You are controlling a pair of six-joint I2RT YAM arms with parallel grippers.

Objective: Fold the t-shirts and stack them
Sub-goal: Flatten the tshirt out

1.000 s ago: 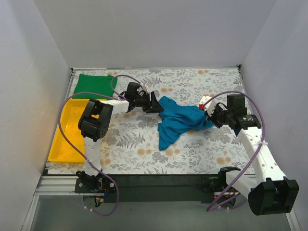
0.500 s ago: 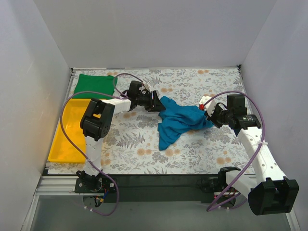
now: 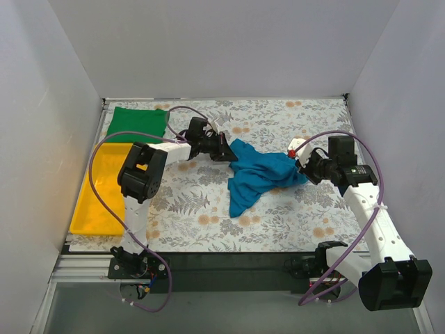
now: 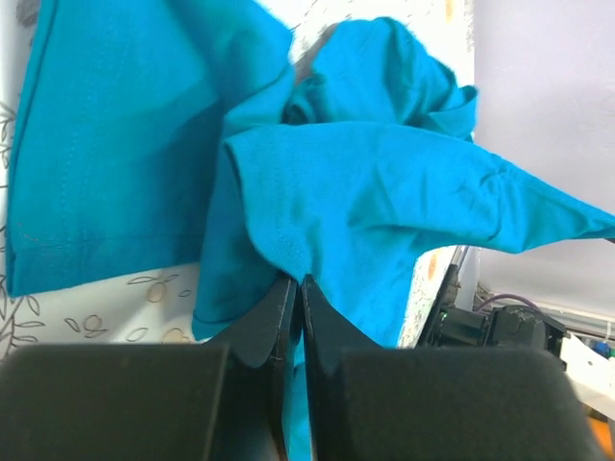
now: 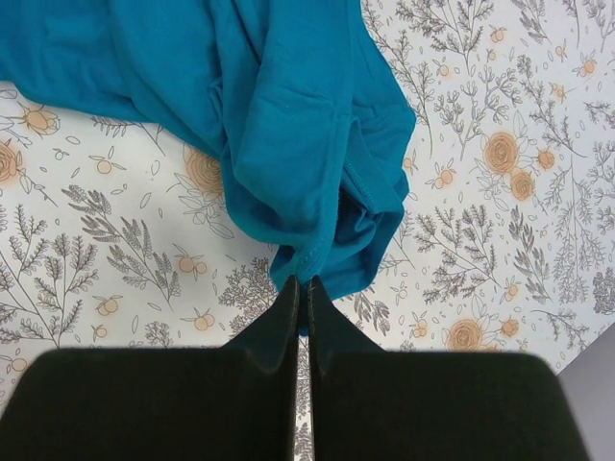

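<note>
A teal-blue t-shirt (image 3: 261, 174) lies crumpled in the middle of the flowered table. My left gripper (image 3: 227, 152) is shut on the shirt's left edge; the left wrist view shows its jaws pinching a fold of the teal-blue t-shirt (image 4: 384, 192) at the left gripper (image 4: 300, 280) tips. Over on the shirt's right side, my right gripper (image 3: 300, 167) is shut on cloth too. In the right wrist view the right gripper (image 5: 304, 281) tips clamp a hem of the teal-blue t-shirt (image 5: 288, 125). A bright green t-shirt (image 3: 137, 123) lies folded at the back left corner.
A yellow plastic tray (image 3: 97, 202) stands along the left edge, in front of the green shirt. White walls close in the table on three sides. The left arm's purple cable (image 3: 174, 115) loops above the green shirt's right edge.
My left gripper has slid a little right onto the teal-blue shirt's edge and closed on it. The right arm and the shirt's bulk have not moved.
</note>
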